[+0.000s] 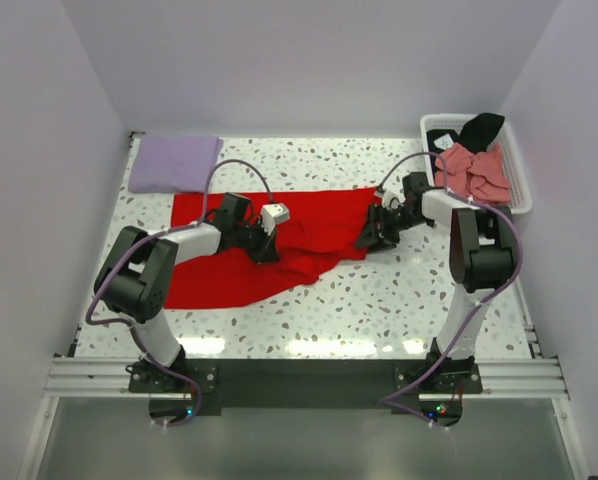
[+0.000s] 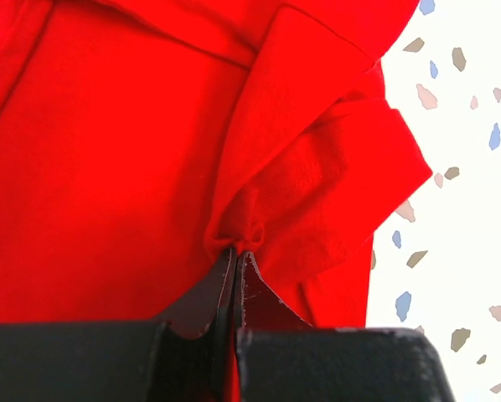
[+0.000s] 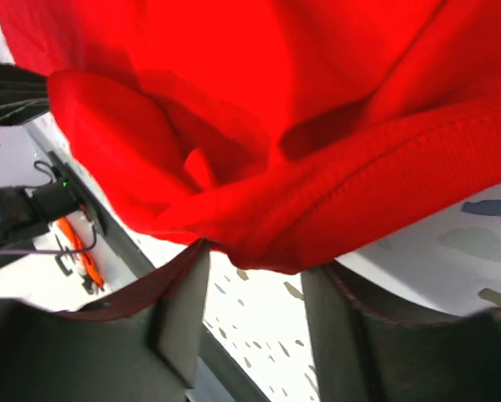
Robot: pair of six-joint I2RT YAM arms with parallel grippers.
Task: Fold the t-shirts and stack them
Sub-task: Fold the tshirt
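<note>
Red t-shirt (image 2: 108, 167) pinched between left gripper (image 2: 236, 250) tips.

Open tabletop (image 1: 399, 300) nearside; basket (image 1: 522, 180) blocks far right, lavender shirt (image 1: 174, 163) far left.

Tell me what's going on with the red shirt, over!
Left end effector shut on red t-shirt. Right end effector jaws apart, shirt edge bunched between, grip unclear. Shirt spread out, not yet folded. Nothing blocking.
</note>
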